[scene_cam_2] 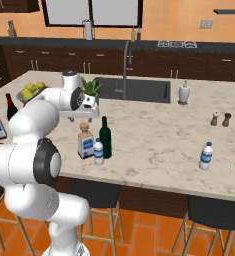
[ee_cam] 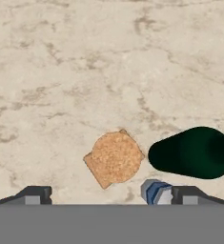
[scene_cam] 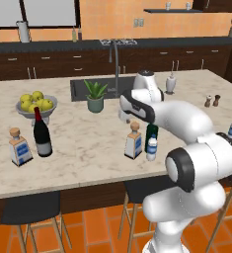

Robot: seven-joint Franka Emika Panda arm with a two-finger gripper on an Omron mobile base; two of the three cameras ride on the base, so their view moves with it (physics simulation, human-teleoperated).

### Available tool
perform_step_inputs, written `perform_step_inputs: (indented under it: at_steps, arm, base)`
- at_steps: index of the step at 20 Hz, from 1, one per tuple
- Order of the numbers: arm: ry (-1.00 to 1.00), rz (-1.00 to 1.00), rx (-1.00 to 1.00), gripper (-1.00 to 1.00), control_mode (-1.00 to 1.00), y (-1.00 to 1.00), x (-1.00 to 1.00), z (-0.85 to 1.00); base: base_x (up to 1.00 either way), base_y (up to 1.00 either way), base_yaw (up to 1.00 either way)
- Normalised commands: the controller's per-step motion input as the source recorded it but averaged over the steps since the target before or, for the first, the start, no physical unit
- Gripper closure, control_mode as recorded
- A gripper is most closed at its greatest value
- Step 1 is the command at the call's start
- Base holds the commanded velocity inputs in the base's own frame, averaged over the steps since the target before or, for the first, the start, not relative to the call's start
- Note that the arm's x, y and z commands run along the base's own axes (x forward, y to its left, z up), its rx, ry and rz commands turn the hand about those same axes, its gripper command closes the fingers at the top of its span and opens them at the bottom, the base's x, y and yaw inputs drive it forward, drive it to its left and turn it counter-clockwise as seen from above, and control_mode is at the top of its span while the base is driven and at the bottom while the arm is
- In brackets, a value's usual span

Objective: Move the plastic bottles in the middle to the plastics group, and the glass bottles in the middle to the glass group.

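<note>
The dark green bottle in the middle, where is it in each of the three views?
Left base view: dark green bottle at centre right, partly behind the arm, just right of the squat tan-stoppered bottle.
Right base view: left of centre, right of that squat bottle.
Hand view: lower right, seen from above.
Shared landmark: the tan stopper beside it.

A: In the hand view the green bottle [ee_cam: 194, 152] runs off the frame past the right fingertip [ee_cam: 189, 194]. The small water bottle [ee_cam: 155, 192] just beside that fingertip is mostly covered.

B: From the left base camera the arm [scene_cam: 181, 123] hides the green bottle's [scene_cam: 151, 136] upper part.
</note>
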Motion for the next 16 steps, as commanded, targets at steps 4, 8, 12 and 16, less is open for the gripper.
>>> perform_step_inputs:
  at_steps: [4,8,12,16]
  arm:
    - [0.11,0.00,0.00,-1.00,-1.00,0.00,0.09,-0.16]
    - [0.10,0.00,-0.01,-1.00,-1.00,0.00,0.08,-0.16]
    - [0.07,0.00,0.00,-1.00,-1.00,0.00,0.13,-0.05]
    - [0.03,0.00,0.00,-1.00,-1.00,0.00,0.06,-0.13]
  base:
    - [0.00,0.00,0.00]
    - [0.00,0.00,0.00]
    - [0.00,0.00,0.00]
    - [0.00,0.00,0.00]
